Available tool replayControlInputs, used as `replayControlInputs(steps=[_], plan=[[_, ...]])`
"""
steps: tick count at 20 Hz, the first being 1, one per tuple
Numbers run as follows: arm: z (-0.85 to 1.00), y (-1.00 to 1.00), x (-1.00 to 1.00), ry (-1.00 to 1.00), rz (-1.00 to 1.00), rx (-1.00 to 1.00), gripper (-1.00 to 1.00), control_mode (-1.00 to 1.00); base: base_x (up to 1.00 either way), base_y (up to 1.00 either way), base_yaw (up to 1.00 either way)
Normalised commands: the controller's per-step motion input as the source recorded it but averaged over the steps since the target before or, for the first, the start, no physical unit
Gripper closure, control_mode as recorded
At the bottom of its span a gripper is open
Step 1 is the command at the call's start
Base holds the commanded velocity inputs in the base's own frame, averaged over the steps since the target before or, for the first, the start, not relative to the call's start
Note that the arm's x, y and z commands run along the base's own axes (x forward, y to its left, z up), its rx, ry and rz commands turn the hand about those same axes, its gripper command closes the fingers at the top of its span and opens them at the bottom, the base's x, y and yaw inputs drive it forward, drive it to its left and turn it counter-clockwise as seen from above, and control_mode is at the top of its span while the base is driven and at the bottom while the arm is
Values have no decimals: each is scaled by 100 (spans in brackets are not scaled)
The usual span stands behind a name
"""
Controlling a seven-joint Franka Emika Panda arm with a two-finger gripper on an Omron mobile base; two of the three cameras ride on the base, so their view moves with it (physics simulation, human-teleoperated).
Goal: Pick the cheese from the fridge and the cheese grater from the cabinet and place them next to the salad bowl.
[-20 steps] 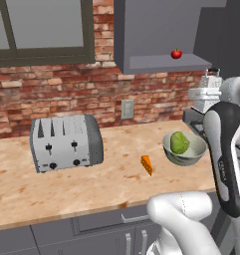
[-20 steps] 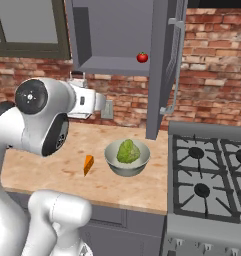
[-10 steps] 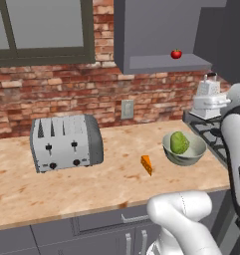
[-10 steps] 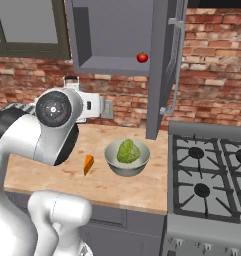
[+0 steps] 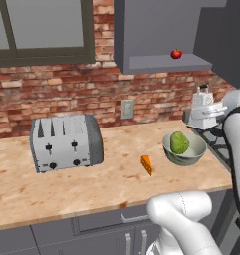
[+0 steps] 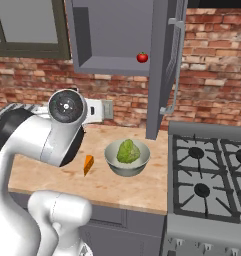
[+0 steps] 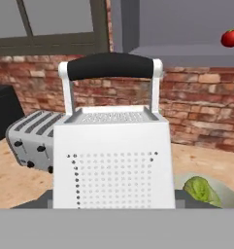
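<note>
Upright silver cheese grater (image 7: 113, 155), black top handle, perforated face, tapering upward.

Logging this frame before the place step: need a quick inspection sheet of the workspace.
Surface: pale speckled stone counter, flat and unbroken.
Job's things: small orange cheese wedge lies on the counter left of the round pale salad bowl of green leaves, apart from it. Silver box grater with black top handle is held upright, above the bowl's far right side.
Clutter: silver four-slot toaster at the counter's left; small red tomato in the dark grey cabinet's open niche.
Grippers: gripper carries the grater; fingertips hidden behind it.
Cables: nothing seen.
Surroundings: red brick wall, window, gas stove, wall outlet.
</note>
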Motion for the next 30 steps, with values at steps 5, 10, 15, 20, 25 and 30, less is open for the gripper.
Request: replayControlInputs(steps=[5,10,15,20,25,30], plan=[[-82,18,-4,7,0,-3,100,-100,0,0,0],[-75,18,-7,1,0,-2,100,-100,0,0,0],[-67,14,0,0,1,0,100,-100,0,0,0],[-69,13,0,0,0,0,100,-100,0,0,0],[-7,24,1,0,1,0,100,-100,0,0,0],[-13,58,43,-6,-1,0,100,-100,0,0,0]])
